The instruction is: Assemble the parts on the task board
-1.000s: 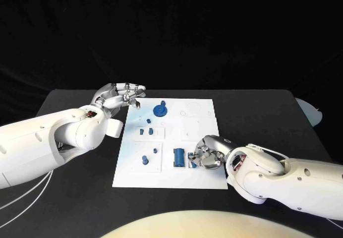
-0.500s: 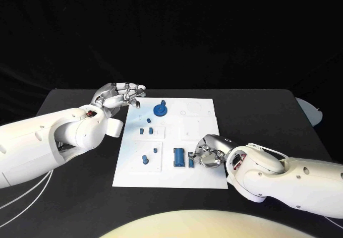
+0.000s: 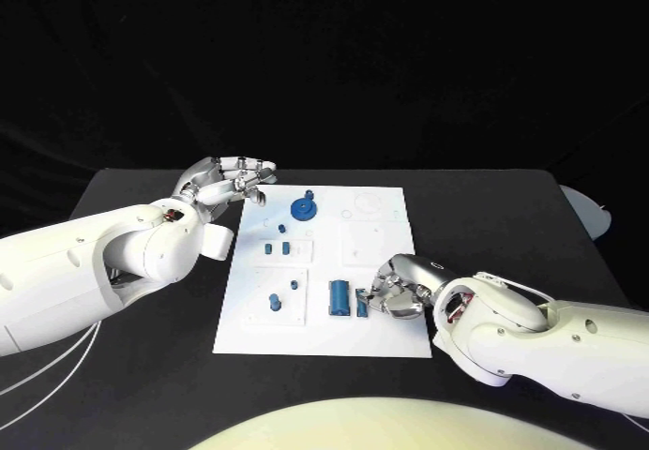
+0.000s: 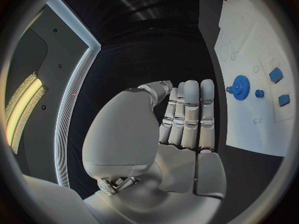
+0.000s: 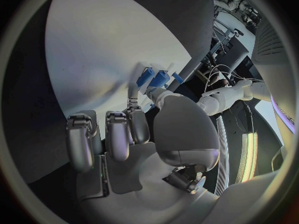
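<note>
White and flat, the task board (image 3: 318, 309) lies at the centre of the black table (image 3: 541, 234) in the head view. A blue gear (image 3: 306, 205) sits near its upper edge, small blue parts (image 3: 278, 248) in the middle left, and a blue block (image 3: 339, 296) lower down. The right hand (image 3: 395, 292) rests at the board's lower right, its fingers (image 3: 373, 298) curled down just beside a narrow blue piece (image 3: 360, 302); whether they grip it cannot be told here. The left hand (image 3: 227, 180) hovers off the board's upper left corner, holding nothing. Bare table lies to both sides of the board.

Seen from the left wrist, the left hand (image 4: 181, 129) shows its fingers (image 4: 191, 109) straight and side by side, empty, with the gear (image 4: 240, 85) on the board (image 4: 249, 40) at the right.

Seen from the right wrist, the right hand (image 5: 137, 139) has a fingertip (image 5: 132, 90) touching the blue pieces (image 5: 153, 78) at the frame's centre; a firm hold cannot be confirmed.
</note>
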